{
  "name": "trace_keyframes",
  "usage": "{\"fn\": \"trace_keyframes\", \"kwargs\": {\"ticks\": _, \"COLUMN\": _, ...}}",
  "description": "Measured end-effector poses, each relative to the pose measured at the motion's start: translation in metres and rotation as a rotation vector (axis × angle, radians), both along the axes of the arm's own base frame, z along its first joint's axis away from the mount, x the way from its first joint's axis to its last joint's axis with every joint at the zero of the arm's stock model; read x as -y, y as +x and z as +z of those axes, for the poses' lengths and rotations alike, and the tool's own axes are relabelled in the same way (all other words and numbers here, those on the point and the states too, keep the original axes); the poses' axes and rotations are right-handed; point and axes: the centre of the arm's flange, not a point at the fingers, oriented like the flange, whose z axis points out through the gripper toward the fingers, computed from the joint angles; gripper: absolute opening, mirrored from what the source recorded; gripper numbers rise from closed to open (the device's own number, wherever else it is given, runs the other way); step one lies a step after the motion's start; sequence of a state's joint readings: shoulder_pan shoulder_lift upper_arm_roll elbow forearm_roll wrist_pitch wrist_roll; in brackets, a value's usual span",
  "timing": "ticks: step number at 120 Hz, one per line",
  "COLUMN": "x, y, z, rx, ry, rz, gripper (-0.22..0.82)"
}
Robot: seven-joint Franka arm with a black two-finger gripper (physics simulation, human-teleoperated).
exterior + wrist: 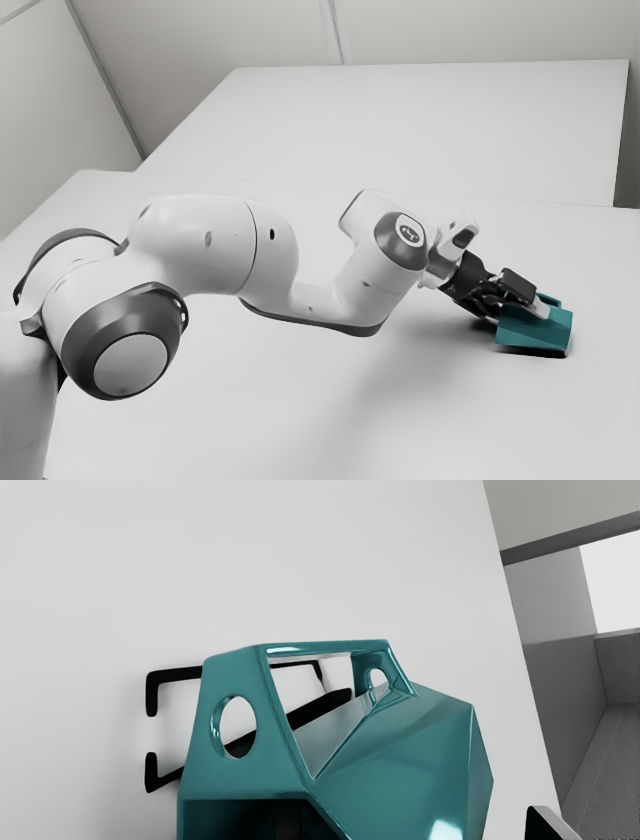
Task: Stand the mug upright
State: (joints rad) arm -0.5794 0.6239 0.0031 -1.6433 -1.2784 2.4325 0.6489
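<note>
Around the teal mug [535, 336] there is bare white tabletop [440, 400], with open room from it toward the exterior view's right and back to the table's far edge. Beyond that edge, behind the mug, stands a second white table [420, 120]. From the hand's own camera, one table edge runs past the mug at some distance, with floor [612, 780] beyond.

The mug is lying over on its side rather than standing, its angular handle [227, 675] casting hard black shadows beside it. From where I stand, the arm [205, 245] comes in from the exterior view's left, dips at the elbow, rises to the wrist, then slants down to bring the gripper [533, 306] right up to the mug.

Its fingers [539, 826] are spread wide: one hangs outside the mug, with a gap between them. A dark shape sits in the mug's shadowy hollow; I can't tell whether it's the other finger. Nothing is clasped.
</note>
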Motion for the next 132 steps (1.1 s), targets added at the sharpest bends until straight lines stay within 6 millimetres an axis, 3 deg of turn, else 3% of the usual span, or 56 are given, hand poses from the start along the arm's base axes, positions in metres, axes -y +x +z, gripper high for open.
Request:
{"fn": "trace_keyframes", "kwargs": {"ticks": 92, "x": 0.005, "y": -0.001, "z": 0.007, "rx": 0.013, "ry": -0.025, "rz": -0.012, "gripper": -0.05}}
{"fn": "trace_keyframes", "kwargs": {"ticks": 109, "x": 0.007, "y": 0.000, "z": 0.026, "rx": 0.035, "ry": -0.045, "rz": -0.017, "gripper": -0.13}}
{"fn": "trace_keyframes", "kwargs": {"ticks": 132, "x": -0.003, "y": -0.005, "z": 0.081, "rx": 0.096, "ry": -0.069, "rz": -0.026, "gripper": -0.16}}
